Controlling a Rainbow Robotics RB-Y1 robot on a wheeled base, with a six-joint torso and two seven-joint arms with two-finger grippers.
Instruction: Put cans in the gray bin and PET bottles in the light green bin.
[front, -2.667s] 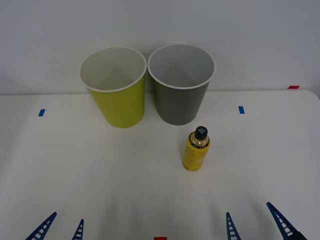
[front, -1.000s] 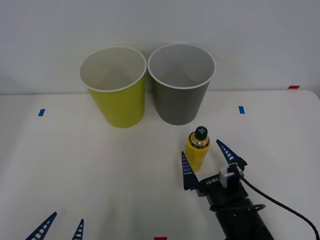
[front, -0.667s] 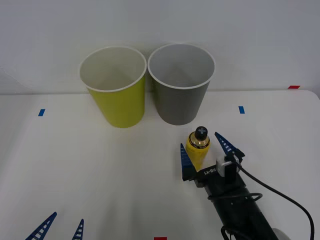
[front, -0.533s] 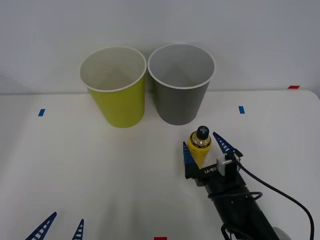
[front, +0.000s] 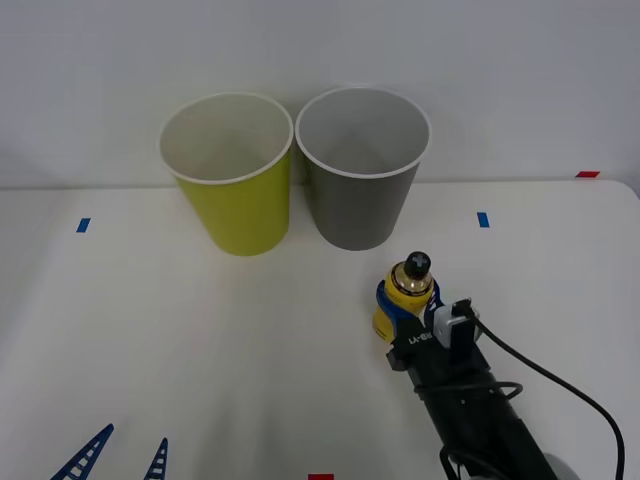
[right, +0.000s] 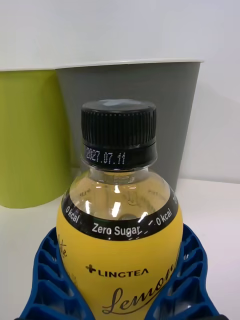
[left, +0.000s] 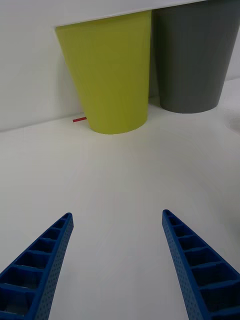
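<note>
Standing upright on the white worktop (front: 200, 330), right of centre in the front view, the PET bottle (front: 405, 300) shows a yellow wrap, golden shoulder and black screw cap. The right gripper (front: 405, 320) pinches it high on the body, blue ribbed fingers (right: 50, 280) pressed against both sides of the wrap, with its dark arm running toward the lower right of the frame. Just behind the bottle, near the centre top, stands the gray bin (front: 362, 170), and to its left, rims almost touching, the light green bin (front: 228, 175). Both sit close to the pale wall. The left gripper (front: 118, 458) waits at the lower left of the frame, its fingers (left: 42, 265) spread apart over bare worktop, well apart from the bottle
</note>
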